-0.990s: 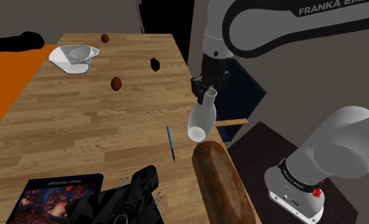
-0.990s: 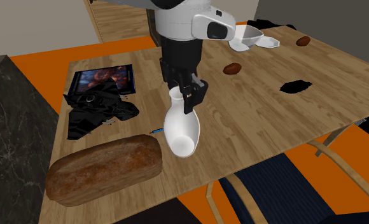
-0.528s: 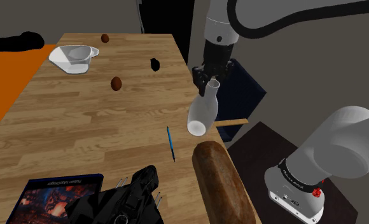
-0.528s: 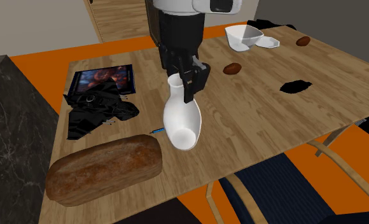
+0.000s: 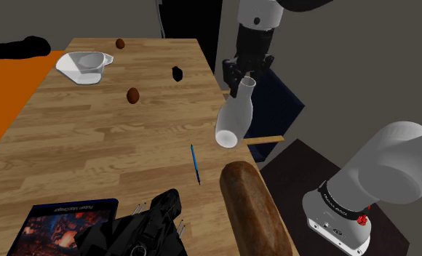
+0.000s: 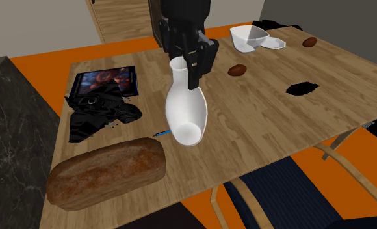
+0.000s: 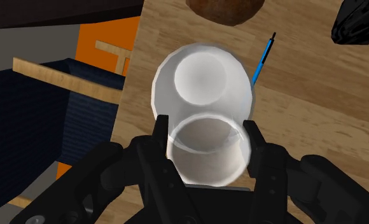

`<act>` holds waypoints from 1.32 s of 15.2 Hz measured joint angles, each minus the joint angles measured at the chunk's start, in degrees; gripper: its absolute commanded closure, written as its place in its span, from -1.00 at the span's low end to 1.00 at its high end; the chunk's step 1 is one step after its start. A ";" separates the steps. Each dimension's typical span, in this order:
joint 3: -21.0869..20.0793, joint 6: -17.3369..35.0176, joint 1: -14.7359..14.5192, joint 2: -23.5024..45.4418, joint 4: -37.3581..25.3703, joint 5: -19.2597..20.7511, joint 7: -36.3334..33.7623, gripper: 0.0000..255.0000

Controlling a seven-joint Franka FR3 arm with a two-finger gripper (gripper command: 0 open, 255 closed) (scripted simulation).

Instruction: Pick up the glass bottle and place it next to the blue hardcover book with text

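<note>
Now a white bottle with a round belly and a narrow neck hangs in the air, clear of the wooden table. It is pinched by the neck between the two fingers of the black gripper. The wrist view shows those fingers pressed against either side of the bottle's open mouth. The bottle tilts, its base swung out from under the hand, over the table's edge at the shoulder view's right.

Below it on the wood lies a thin blue pen. Just beyond the pen sits a long brown loaf of bread. Further along the table is a heap of crumpled black cloth. The blue book, with a dark picture cover and a line of text, lies flat partly beneath that heap, well apart from the bottle.

By my reading, the pick-up is done and the carry to the book is the step in hand. The next move calls for travelling over the pen and the black heap at a safe height. The bottle then goes down on bare wood beside the book's free edge before the fingers let go.
</note>
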State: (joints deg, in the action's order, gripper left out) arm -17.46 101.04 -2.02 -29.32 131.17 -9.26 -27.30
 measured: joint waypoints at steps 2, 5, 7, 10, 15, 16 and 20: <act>0.11 -1.58 0.04 0.04 -1.62 0.11 -0.14 1.00; 0.31 -3.86 0.08 -0.14 -3.72 0.23 -0.28 1.00; 0.56 -5.31 0.24 0.16 -5.46 0.46 -0.20 1.00; 0.69 -7.58 0.33 0.50 -8.06 0.64 -0.40 1.00; 0.99 -11.34 0.55 1.31 -12.61 1.01 -0.59 1.00; 1.00 -11.96 0.57 1.46 -13.39 1.05 -0.68 1.00; 1.21 -14.91 0.73 2.18 -17.04 1.32 -0.83 1.00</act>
State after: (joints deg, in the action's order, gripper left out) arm -16.25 86.12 -1.28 -27.14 114.13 -7.94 -28.13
